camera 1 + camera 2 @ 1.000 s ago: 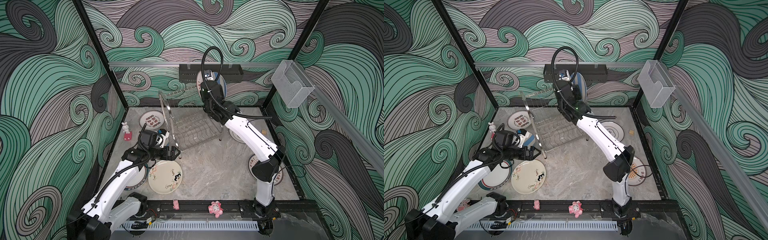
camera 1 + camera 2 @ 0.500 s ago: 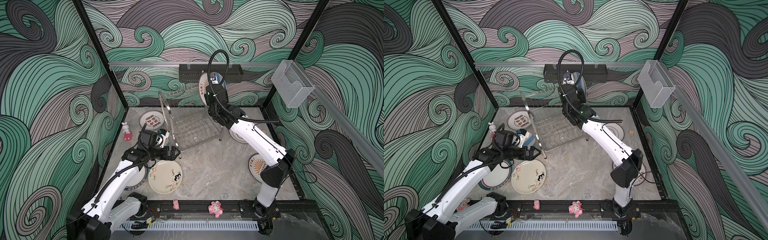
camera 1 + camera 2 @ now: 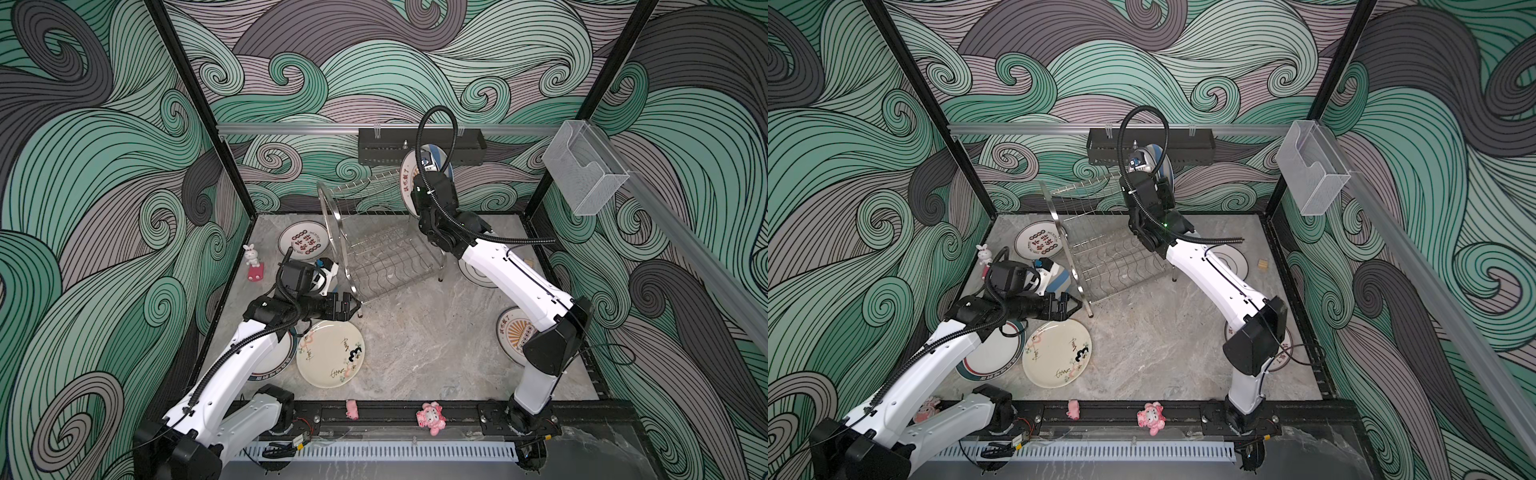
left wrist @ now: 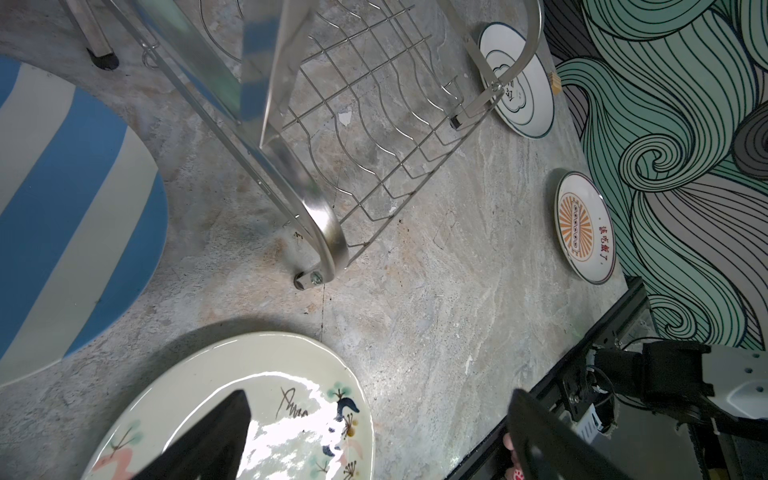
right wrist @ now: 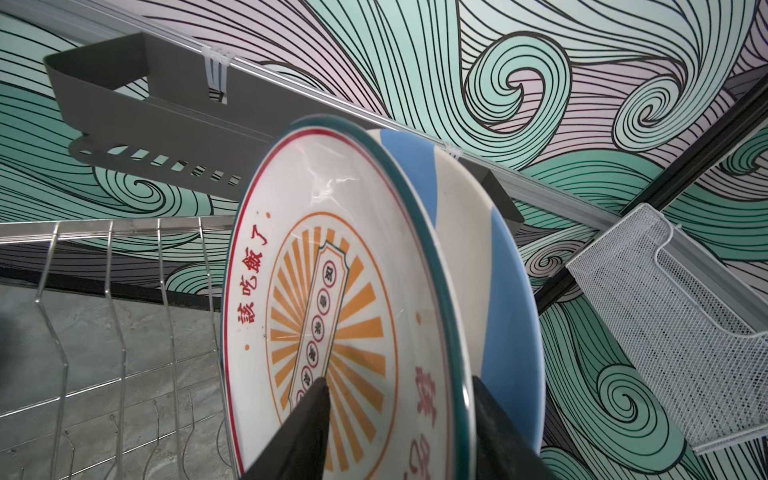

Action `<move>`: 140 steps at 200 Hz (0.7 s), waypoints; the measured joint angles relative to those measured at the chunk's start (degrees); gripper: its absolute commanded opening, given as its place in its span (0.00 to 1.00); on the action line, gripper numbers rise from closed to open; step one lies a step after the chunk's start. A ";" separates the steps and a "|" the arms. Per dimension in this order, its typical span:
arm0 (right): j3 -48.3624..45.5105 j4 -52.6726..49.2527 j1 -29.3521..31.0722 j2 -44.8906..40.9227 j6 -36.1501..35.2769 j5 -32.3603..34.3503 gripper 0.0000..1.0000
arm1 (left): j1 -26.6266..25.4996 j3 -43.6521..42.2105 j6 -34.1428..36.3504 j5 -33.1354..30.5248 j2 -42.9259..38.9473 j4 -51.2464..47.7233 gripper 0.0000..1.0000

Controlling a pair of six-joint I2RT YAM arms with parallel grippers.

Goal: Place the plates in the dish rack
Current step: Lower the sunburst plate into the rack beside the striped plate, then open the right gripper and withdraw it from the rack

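- Two of eight racked in both top views: sunburst plate (image 3: 409, 183), striped plate (image 3: 436, 153) upright in dish rack (image 3: 330, 224); six flat on table (image 3: 415, 332).
- Left wrist: left claw (image 4: 378, 395) spread, empty, over cream plate (image 4: 266, 374).
- Right wrist: right claw (image 5: 399, 382) slack astride sunburst rim.

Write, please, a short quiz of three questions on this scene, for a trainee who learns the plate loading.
1. True or false: the left gripper has its jaws open and holds nothing.
2. Which plate stands between the jaws of the right gripper? A) cloud outline plate B) orange sunburst plate C) cream plate
3. How many plates stand upright in the dish rack?
Key: 1 true; 2 B; 3 two, the orange sunburst plate and the blue-white striped plate next to it.
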 measured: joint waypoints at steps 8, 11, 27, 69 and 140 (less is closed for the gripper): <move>0.04 -0.59 0.00 -0.37 -0.04 -1.11 0.62 | 0.00 0.02 0.00 0.00 -0.02 -0.02 0.99; 0.09 -0.83 0.00 -0.50 0.00 -1.36 0.63 | 0.00 0.00 0.00 0.00 -0.02 0.00 0.99; 0.85 -2.34 0.00 -1.01 0.13 -2.99 0.71 | 0.00 0.02 0.00 0.00 -0.02 0.00 0.99; 1.60 -5.86 -0.02 -4.13 0.26 -6.69 0.86 | 0.00 0.00 0.00 0.00 -0.02 0.00 0.98; -9.18 -7.06 -4.13 -22.25 5.90 -16.26 0.89 | 0.00 0.00 0.00 -0.02 -0.24 0.00 0.99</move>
